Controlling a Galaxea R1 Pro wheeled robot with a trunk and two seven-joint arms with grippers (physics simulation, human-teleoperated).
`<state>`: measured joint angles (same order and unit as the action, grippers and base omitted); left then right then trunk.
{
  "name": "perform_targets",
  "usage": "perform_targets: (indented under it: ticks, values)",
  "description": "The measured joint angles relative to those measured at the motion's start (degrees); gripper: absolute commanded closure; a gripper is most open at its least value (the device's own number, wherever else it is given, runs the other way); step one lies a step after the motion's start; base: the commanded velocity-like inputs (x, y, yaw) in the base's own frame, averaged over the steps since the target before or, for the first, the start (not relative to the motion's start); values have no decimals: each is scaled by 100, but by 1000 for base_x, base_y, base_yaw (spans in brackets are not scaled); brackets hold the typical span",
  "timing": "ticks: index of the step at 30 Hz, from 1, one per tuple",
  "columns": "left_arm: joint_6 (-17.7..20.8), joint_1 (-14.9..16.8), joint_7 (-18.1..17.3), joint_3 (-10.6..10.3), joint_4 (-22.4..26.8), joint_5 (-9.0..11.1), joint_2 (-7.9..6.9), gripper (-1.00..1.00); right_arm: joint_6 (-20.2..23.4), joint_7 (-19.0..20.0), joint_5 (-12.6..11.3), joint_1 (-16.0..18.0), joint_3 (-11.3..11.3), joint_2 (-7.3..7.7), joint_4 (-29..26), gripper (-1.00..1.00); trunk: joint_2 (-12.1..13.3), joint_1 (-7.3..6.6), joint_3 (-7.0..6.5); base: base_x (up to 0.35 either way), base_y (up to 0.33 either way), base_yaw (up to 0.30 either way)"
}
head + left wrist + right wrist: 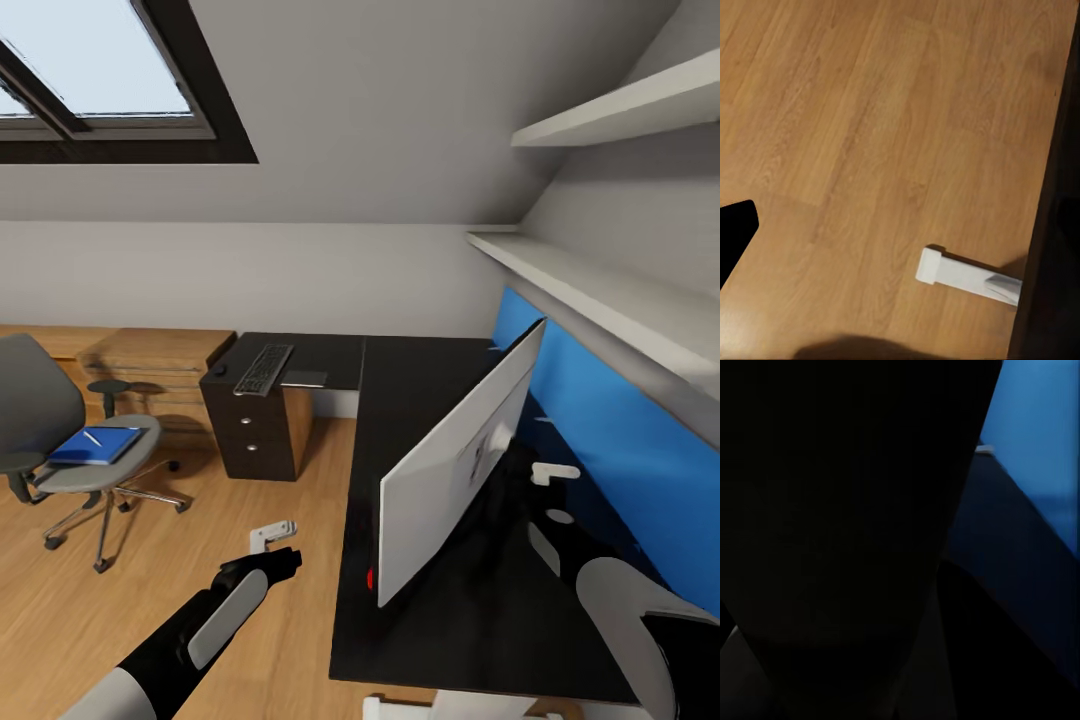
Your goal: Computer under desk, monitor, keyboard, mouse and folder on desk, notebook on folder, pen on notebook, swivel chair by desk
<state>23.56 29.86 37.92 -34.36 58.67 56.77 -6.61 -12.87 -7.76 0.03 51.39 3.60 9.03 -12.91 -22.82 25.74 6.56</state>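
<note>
Here the monitor [455, 465] is tilted over the black worktop [400, 400], its pale back toward the camera and a small red dot at its lower corner close to the worktop's front edge. The right arm reaches in behind the screen, between it and the blue back panel [620, 450]; its white and black forearm shows at the lower right, and the right end effector shows at the monitor's pale back, but whether it is open or closed I cannot tell. In the right wrist view a large dark surface covers most of the picture, with a strip of blue panel [1042, 442] beside it.

The left arm stretches forward low over the oak floor [150, 600], beside the worktop's front edge. The left end effector [272, 533] points down at the floor; its black fingertips are small and their spread is too unclear to judge. The left wrist view looks at floorboards, a white leg foot [967, 276] and the worktop's dark edge.

At the far end of the worktop lie the keyboard [263, 369] and, just beside it near the corner, the mouse [218, 369]. Well apart, on the floor, the swivel chair [70, 450] carries the folder [97, 445] on its seat, with the pen [92, 437] on top; the notebook cannot be made out.
</note>
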Motion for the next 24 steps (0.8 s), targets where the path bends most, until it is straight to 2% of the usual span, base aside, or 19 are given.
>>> perform_targets:
  ticks: [4, 15, 24]
  values:
    - [1, -3, -9, -6, -7, 2, 0, -100, -6, -8, 2, 0, -1, 3, 10, 100, -2, -1, 0, 0, -180, 0]
    - [20, -4, -15, -16, -13, 9, 9, -100, -3, -47, -2, 0, 18, 9, 6, 100, -1, -1, 0, 9, -4, 0]
    - [16, -4, -5, -23, -13, 9, 9, -100, 0, -147, -7, 0, 21, 9, 11, 100, -1, -2, 0, 201, -74, 0]
